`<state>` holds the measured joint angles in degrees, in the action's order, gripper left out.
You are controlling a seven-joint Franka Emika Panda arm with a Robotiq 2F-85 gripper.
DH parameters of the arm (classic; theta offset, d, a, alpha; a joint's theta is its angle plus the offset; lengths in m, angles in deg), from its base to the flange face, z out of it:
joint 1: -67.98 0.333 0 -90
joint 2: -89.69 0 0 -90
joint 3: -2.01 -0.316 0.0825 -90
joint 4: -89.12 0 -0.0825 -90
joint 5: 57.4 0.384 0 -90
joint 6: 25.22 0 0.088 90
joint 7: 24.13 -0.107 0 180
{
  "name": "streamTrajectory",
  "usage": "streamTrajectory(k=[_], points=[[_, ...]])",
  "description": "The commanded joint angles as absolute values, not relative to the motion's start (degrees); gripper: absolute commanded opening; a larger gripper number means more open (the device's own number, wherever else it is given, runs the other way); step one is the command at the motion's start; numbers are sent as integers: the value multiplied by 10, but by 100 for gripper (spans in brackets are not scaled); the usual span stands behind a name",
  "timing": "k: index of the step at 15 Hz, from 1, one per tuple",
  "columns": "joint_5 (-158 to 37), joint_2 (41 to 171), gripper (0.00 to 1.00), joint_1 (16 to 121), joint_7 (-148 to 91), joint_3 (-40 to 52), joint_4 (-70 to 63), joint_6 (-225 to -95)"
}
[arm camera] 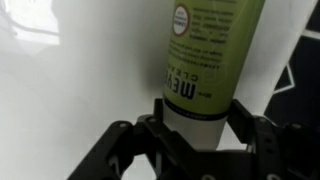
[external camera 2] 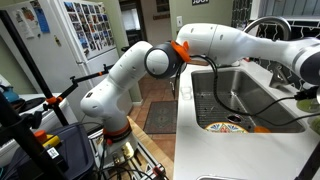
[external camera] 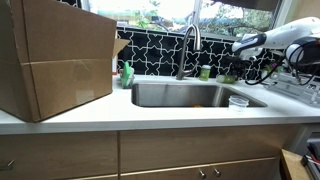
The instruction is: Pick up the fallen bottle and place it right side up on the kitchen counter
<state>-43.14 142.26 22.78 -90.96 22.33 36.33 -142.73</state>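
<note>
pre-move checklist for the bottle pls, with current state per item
1. Bottle seated in the gripper: ok. The wrist view shows it centred between the jaws.
2. Jaws clamped firmly: cannot tell. They sit close on both sides, but contact is unclear.
3. Bottle right side up: no. It lies on its side.
4. Landing spot on the kitchen counter: ok. There is a bare white strip in front of the sink.
5. Clearance from the faucet: cannot tell. Depth is unclear in an exterior view.
</note>
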Motion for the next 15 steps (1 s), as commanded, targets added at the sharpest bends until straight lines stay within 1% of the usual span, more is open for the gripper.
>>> streamTrajectory(k=[1,3,4,5,6,7,8,9,11,12,13,14,15], points=[[-445,1450,38,209,-926,203,414,-1395],[-448,1456,37,206,-926,199,425,-1388],[-436,1458,60,213,-925,214,423,-1390],[-436,1460,86,213,-926,213,427,-1387],[-436,1462,87,213,-927,214,429,-1386],[-450,1466,92,204,-934,197,440,-1381],[-436,1466,99,212,-929,211,433,-1383],[-449,1471,100,202,-936,194,446,-1376],[-436,1473,100,211,-930,208,440,-1378],[-436,1475,85,210,-930,208,441,-1377],[-435,1476,75,210,-930,208,442,-1377],[-435,1476,71,210,-930,208,442,-1375],[-435,1476,60,211,-931,208,442,-1375]])
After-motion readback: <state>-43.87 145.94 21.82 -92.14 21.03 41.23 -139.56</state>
